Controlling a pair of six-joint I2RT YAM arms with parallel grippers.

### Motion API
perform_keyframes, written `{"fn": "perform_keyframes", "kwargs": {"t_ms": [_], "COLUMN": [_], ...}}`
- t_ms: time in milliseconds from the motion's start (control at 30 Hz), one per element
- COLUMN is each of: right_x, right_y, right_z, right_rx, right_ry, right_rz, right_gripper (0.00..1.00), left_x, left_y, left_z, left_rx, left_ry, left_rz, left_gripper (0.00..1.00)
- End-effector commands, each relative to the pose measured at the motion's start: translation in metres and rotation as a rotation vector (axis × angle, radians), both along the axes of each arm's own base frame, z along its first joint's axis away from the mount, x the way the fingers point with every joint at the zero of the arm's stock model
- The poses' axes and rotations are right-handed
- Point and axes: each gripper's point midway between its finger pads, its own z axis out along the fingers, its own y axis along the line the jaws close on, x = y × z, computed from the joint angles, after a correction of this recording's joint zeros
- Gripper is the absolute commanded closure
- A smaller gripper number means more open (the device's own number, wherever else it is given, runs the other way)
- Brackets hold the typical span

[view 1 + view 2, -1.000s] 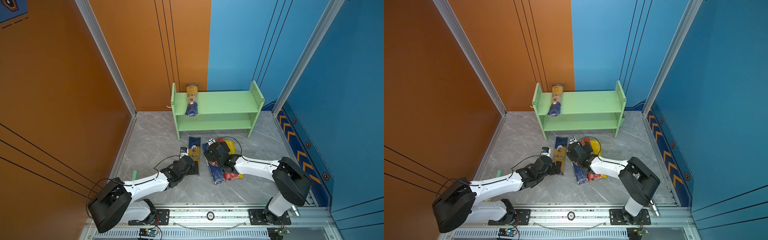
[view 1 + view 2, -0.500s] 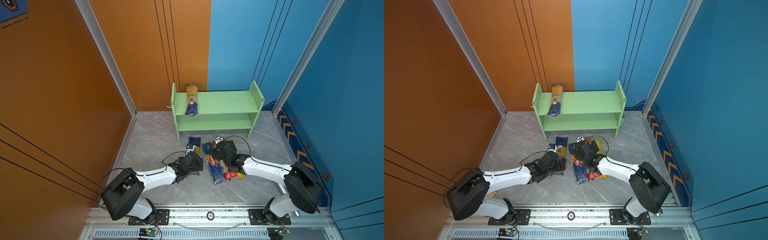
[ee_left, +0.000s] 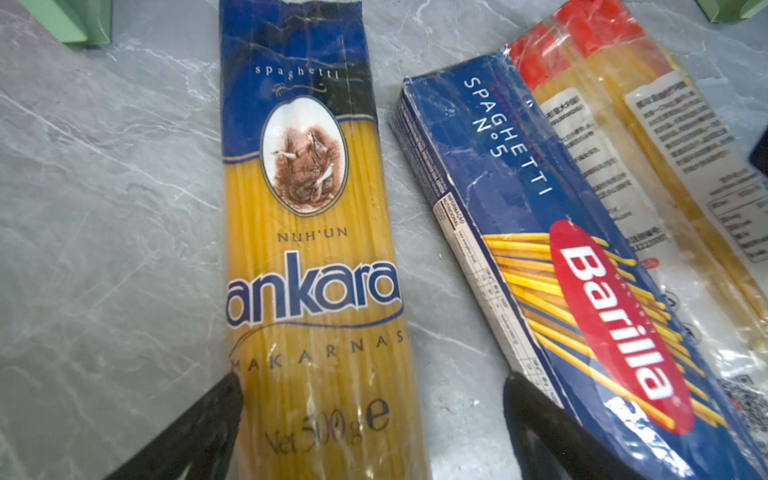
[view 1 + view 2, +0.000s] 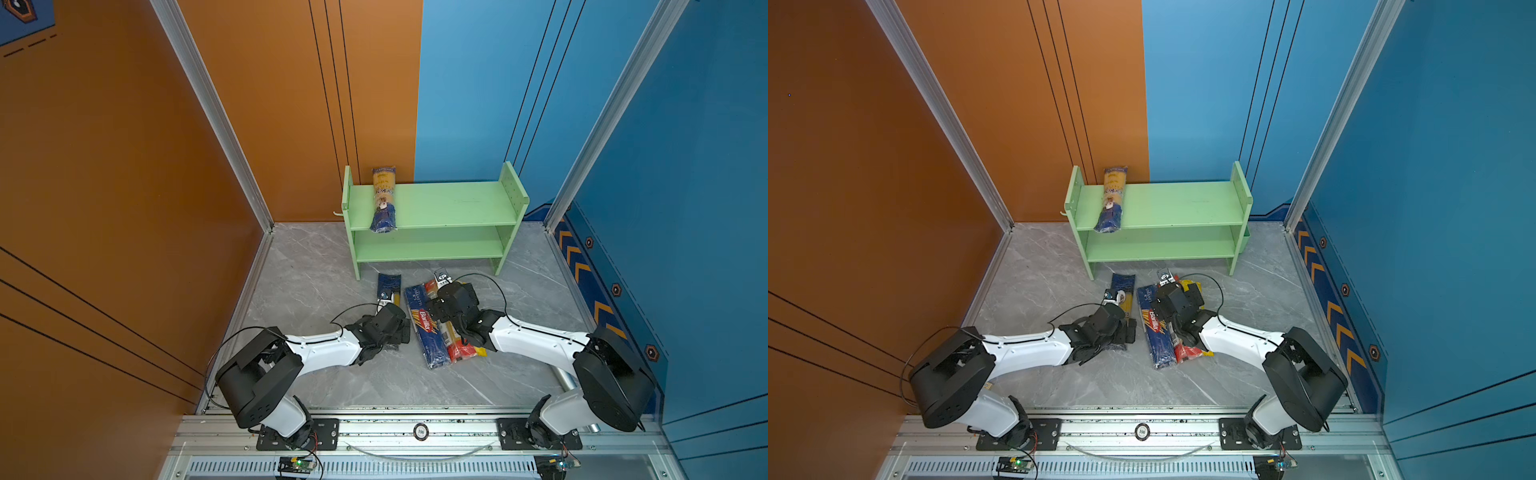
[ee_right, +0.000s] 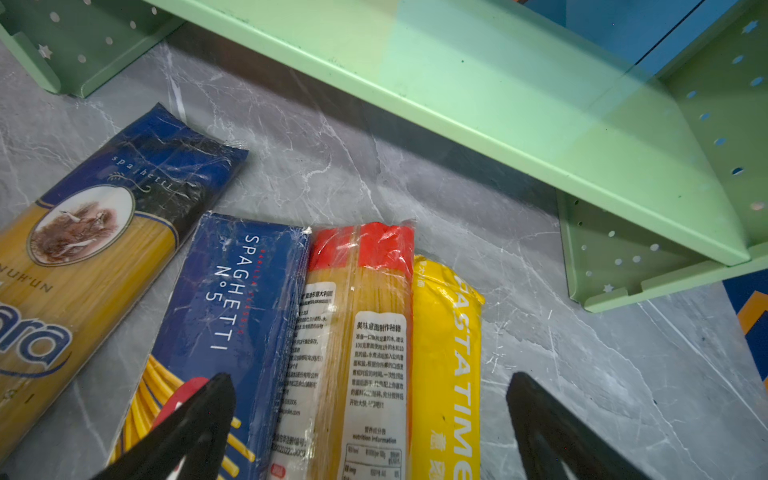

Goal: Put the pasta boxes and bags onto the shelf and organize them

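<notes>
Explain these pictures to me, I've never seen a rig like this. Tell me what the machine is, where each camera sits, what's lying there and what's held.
These are two white-and-black robot arms, each ending in a two-fingered claw. The two wide pictures come from one overhead camera pair. The two close-ups come from cameras on the arms' wrists. On the grey surface stands a green shelf with one Ankara spaghetti bag on its top tier. Four packets lie in front: a second Ankara bag, a Barilla box, a red-ended bag and a yellow bag. The left claw is open over the second Ankara bag. The right claw is open over the red-ended and yellow bags. Neither holds anything.
</notes>
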Motion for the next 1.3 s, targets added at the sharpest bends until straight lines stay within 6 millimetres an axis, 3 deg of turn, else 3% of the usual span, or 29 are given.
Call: {"fn": "perform_keyframes", "kwargs": {"t_ms": [0,667,1267], "right_x": [-0.004,-0.002,-0.003], "right_y": [-0.005,-0.002,-0.002], "right_z": [-0.002,-0.016,-0.018], "right_rx": [0.017,0.020,0.027], "right_ry": [0.014,0.040,0.048], "right_rz": [-0.012,-0.012,-0.017], "right_gripper": [0.00,0.00,0.00], "left_x": [0.001,-0.006,-0.011], "left_y": [0.001,0.019,0.022], "left_z": [-0.002,-0.023,-0.048], "left_rx": [0.045,0.095,0.137], "left_ry": [0.003,-0.003,-0.036], "left_rz": [0.003,0.092,0.134], "left_gripper": [0.02,0.02,0.02]}}
